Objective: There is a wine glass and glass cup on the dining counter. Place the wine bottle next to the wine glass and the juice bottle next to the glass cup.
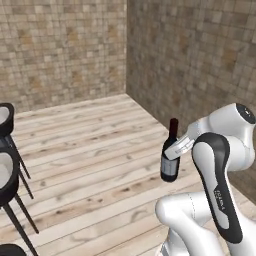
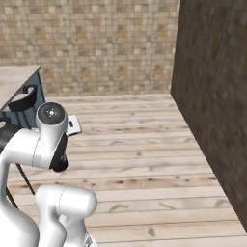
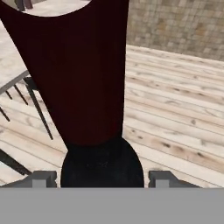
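Wine bottle [image 1: 170, 155] hangs in mid-air over the bare plank floor [image 1: 100, 150], carried by the gripper [image 1: 176, 148], which clamps it about where the neck widens into the shoulder. In the left base view the bottle is roughly upright, dark red top uppermost and greyish label low on the body, just left of the arm's white elbow. The hand view looks along the bottle from very close: its dark body and red neck [image 3: 83, 78] rise between the two finger tips [image 3: 39, 178], which stand pressed against either side of the glass, so the fingers are closed on the bottle and open no wider than its girth.

Dark stools [image 1: 7, 165] stand at the far left of the left base view, and in the right base view a beige slab edge, probably the dining counter [image 2: 14, 79], shows at the upper left, well apart from the bottle. The wine glass cannot be picked out, so the carry seems to be at an early or middle stage.

The main risk is the grip itself: held high on a smooth, tapering surface, the bottle could slip or swing if the arm or base turns sharply, and a drop would land on the floor. A swing could also knock the bottle against the stools or the counter edge on approach.
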